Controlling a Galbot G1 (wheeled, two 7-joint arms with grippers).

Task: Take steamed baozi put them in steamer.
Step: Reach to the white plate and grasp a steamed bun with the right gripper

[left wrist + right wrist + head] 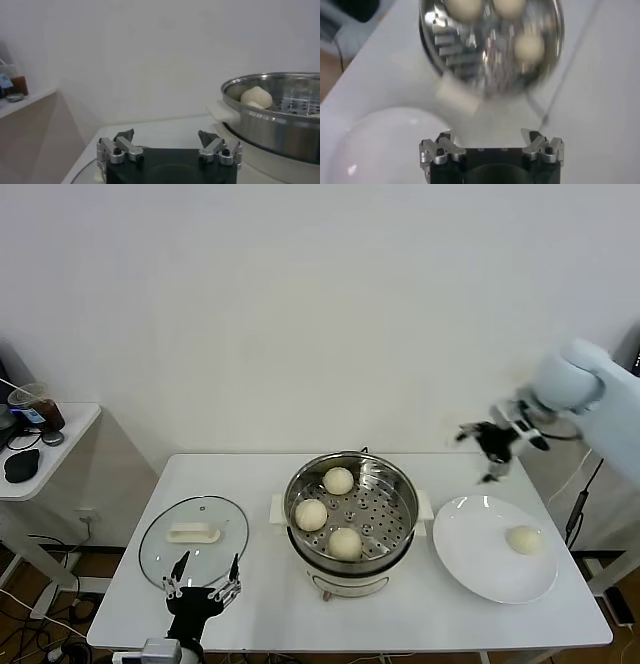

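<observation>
Remaining baozi (pixel 523 539) below right end effector (pixel 492 446)

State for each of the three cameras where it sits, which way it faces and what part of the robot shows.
Head: high up, facing down at the table; both grippers show.
Left wrist: low by the table's near edge, facing level past the open left gripper toward the steamer.
Right wrist: raised, facing down past the open right gripper at steamer and plate.
All three share the steamer.

Even, bright indoor light w/ soft shadows; right wrist view motion-blurred, esp. steamer (pixel 490 45); glare on plate (pixel 385 145); head & left wrist views sharp.
</observation>
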